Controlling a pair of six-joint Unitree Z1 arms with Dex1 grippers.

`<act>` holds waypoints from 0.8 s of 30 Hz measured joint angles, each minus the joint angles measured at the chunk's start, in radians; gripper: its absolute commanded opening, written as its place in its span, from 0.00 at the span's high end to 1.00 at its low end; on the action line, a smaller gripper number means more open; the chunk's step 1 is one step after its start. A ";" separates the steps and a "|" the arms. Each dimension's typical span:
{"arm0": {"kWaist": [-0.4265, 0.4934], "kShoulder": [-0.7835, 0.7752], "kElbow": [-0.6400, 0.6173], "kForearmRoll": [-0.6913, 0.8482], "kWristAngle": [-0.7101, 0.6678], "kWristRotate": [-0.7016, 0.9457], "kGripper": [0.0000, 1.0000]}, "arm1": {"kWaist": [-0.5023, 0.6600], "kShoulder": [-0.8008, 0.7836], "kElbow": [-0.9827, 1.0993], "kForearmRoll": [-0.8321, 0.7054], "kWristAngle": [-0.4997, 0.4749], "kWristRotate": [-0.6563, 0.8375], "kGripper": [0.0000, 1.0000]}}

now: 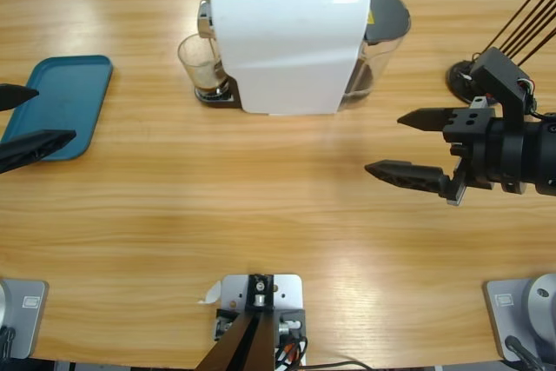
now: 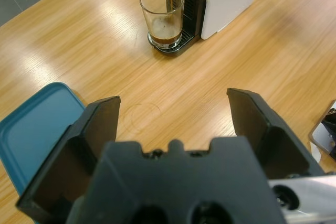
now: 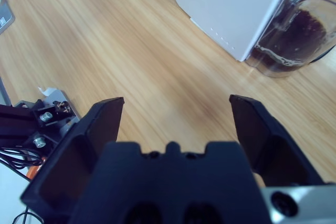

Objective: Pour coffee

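One glass (image 2: 162,17) on drip tray under white machine (image 1: 287,41) spout; coffee (image 2: 165,38) with tan foam fills its bottom. One blue tray (image 1: 65,97) at counter (image 1: 217,215) end. Left gripper (image 2: 173,111) and right gripper (image 3: 176,108): fingers released, grasping nothing.

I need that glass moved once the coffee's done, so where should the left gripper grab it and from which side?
Grip the glass around its bare upper wall, above the coffee, coming level from the open tabletop side. The white machine blocks its back and the spout hangs over its mouth. The left gripper is open and faces it.
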 measured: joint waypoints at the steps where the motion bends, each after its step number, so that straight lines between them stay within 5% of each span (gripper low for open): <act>1: 0.000 0.001 0.000 0.000 0.000 0.000 0.11 | 0.000 0.000 0.000 0.000 0.000 0.000 0.10; 24: 0.000 0.017 0.000 -0.006 0.000 -0.004 0.11 | 0.000 0.000 0.000 0.000 0.000 0.000 0.10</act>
